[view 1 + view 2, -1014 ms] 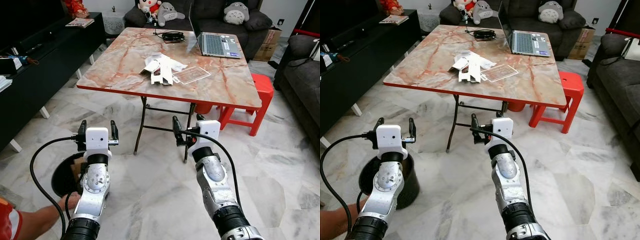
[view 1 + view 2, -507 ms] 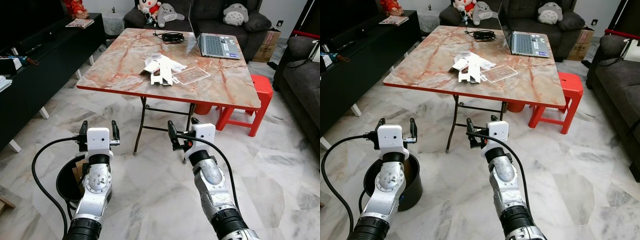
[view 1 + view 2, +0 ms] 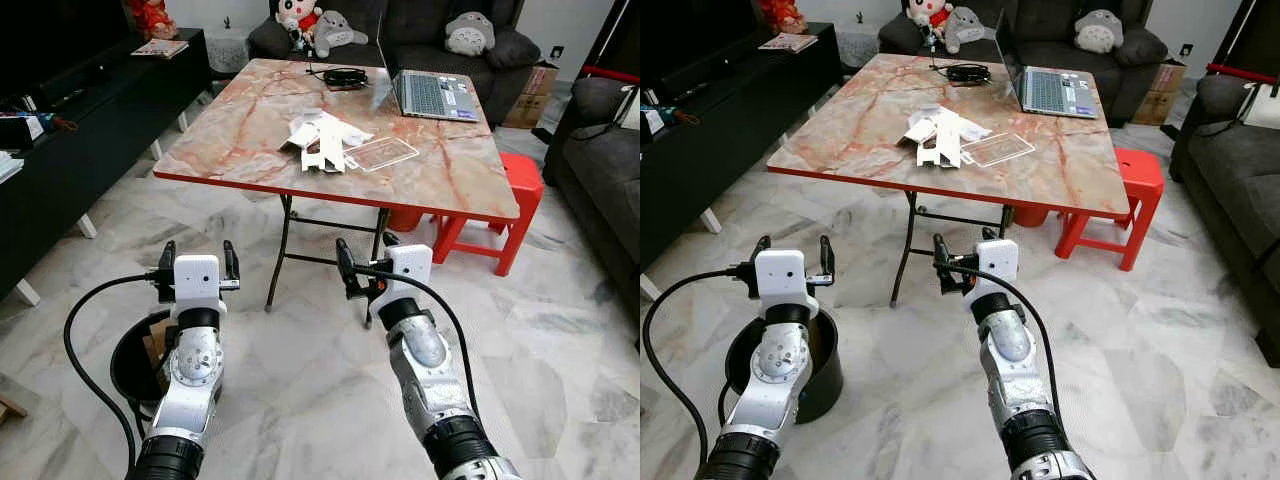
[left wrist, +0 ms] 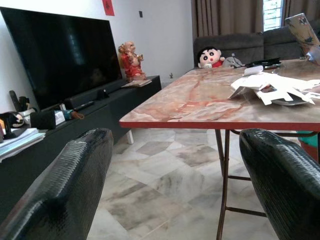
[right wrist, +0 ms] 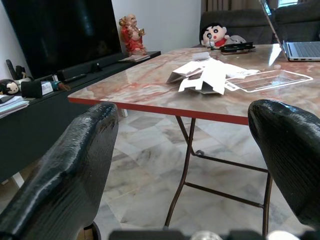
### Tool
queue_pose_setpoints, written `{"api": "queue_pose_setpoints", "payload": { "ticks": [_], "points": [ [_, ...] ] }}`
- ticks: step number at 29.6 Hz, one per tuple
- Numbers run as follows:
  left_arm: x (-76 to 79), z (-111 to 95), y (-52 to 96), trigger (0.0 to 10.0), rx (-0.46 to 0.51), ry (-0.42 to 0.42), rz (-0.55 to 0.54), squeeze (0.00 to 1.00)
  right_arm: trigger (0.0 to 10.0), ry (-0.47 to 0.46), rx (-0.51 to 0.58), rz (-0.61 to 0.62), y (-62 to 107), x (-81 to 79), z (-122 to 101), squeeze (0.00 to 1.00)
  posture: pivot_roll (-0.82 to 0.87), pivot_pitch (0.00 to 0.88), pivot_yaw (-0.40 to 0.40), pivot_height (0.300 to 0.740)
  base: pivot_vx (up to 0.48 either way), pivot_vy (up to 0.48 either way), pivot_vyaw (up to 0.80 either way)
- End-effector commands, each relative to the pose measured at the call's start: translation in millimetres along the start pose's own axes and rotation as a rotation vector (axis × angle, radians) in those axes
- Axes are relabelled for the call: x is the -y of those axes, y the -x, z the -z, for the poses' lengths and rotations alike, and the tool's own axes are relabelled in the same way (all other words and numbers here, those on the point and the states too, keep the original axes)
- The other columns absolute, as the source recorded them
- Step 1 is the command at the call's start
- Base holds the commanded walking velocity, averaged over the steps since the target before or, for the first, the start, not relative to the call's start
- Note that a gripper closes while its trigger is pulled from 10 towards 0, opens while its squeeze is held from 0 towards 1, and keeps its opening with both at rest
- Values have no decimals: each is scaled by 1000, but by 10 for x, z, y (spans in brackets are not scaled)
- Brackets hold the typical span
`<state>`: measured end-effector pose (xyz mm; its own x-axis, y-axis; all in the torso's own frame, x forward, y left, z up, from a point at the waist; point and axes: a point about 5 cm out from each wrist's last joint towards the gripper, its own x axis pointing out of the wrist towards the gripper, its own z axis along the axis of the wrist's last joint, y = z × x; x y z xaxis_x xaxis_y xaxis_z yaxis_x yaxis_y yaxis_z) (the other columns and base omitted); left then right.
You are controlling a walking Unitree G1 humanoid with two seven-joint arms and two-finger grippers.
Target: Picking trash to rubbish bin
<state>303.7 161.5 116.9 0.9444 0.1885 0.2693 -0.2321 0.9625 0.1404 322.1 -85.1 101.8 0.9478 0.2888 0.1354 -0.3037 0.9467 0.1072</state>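
White paper trash (image 3: 322, 138) lies mid-desk (image 3: 240, 135), touching a clear plastic sheet (image 3: 382, 152). Black bin (image 3: 818, 372) on the floor under the left gripper (image 3: 196, 268); right-eye view shows its rim better. Both grippers released, empty, short of the desk; right gripper (image 3: 366, 268) beside the left.

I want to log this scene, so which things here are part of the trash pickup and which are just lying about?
Job things:
- crumpled white paper scraps
- clear flat plastic tray
- round black rubbish bin

Just lying about:
- open silver laptop
- coiled black cable
- red plastic stool
- plush toys
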Motion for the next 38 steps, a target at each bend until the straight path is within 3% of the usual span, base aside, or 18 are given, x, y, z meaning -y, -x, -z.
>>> {"api": "queue_pose_setpoints", "payload": {
  "ticks": [1, 7, 38],
  "points": [
    [37, -40, -39, 10000, 5, 10, 1, 0, 10000, 1, 26, -2, -43, 5, -83, 0, -2, 0, -35, 740, 0, 0, 0],
    [38, -42, -38, 10000, 4, 8, 5, 0, 10000, 9, 26, 3, -61, 21, -97, 0, -4, 3, -27, 740, 0, 0, 0],
    [15, -48, -56, 10000, 4, -1, 12, 0, 10000, -13, 16, 1, -98, 5, -97, 0, 0, 0, -24, 740, 250, 0, -128]
  ]
}}
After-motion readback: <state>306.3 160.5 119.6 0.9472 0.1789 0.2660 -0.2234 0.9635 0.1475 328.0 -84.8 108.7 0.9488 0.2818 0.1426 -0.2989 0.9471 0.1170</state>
